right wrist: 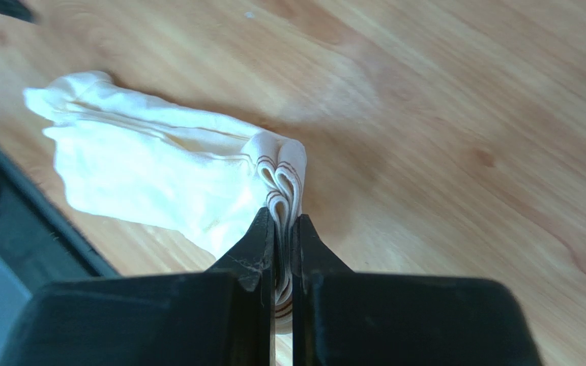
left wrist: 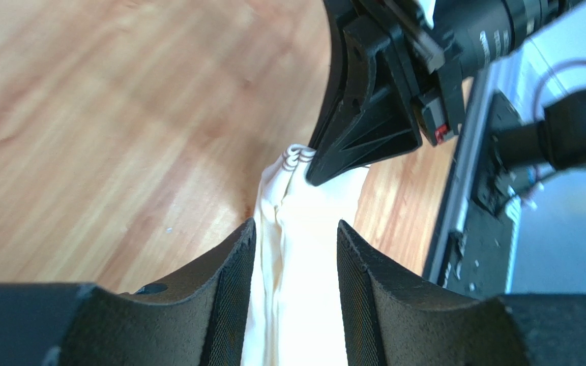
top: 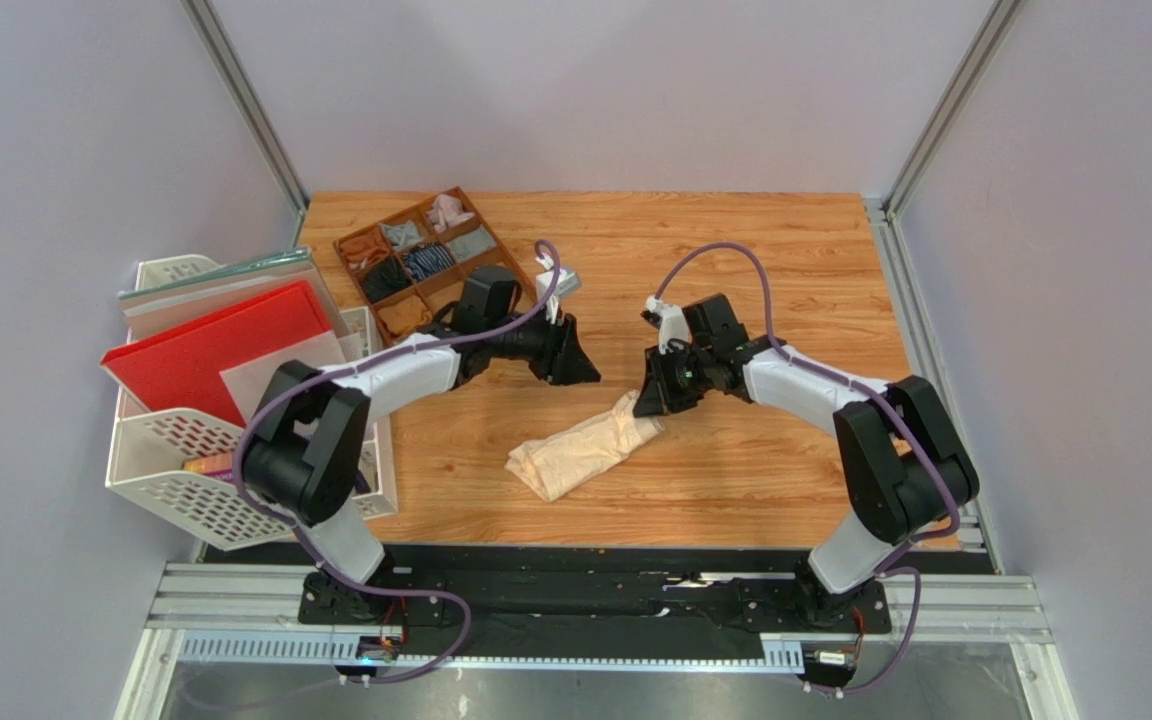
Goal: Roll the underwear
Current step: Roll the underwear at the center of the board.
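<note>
Evidently at the start of the roll: grips the waistband end [right wrist: 281, 171] of the cream-beige briefs [top: 585, 450], folded in a strip on the table [top: 778, 255], in the closed right hand [right wrist: 282, 229] (left hand [left wrist: 296, 229] open, holding nothing). Next calls for turning that end over along the strip.

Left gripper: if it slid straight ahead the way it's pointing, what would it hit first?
Probably the cream underwear: its folded strip runs between the open fingers of the left gripper. The right gripper, pinching the far end, comes just after, though depth is unclear.
</note>
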Motion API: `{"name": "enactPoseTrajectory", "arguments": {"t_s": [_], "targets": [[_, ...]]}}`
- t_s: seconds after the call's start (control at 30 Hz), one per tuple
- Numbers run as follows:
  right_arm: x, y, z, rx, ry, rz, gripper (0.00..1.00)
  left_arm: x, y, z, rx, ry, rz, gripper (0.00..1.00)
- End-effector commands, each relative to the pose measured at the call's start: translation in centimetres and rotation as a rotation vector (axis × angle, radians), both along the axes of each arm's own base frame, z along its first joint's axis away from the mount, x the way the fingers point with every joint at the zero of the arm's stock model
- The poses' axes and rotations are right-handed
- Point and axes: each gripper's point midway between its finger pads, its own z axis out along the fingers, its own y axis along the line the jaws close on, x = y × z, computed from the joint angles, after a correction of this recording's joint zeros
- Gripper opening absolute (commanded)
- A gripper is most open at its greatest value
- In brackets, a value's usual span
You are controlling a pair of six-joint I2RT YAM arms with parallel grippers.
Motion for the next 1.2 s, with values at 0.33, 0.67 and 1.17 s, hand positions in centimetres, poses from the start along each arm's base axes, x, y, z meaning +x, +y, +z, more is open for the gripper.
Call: {"name": "enactPoseTrajectory", "arguments": {"t_s": [0.33, 0.67, 1.17], "targets": [[2.1, -3.0, 0.3, -0.521, -0.186, -0.166, 0.0, -5.7, 0.4, -3.4, 0.062, 0.224, 0.219, 0.48], [2.0, -2.5, 1.5, -0.671, -0.239, -0.214, 0.0, -7.2, -1.9, -4.2, -0.008, 0.256, 0.257, 0.48], [1.1, -0.2, -0.9, -0.693, -0.175, -0.291, 0.0, -4.7, -3.7, -7.5, -0.108, 0.346, 0.379, 0.48]]}}
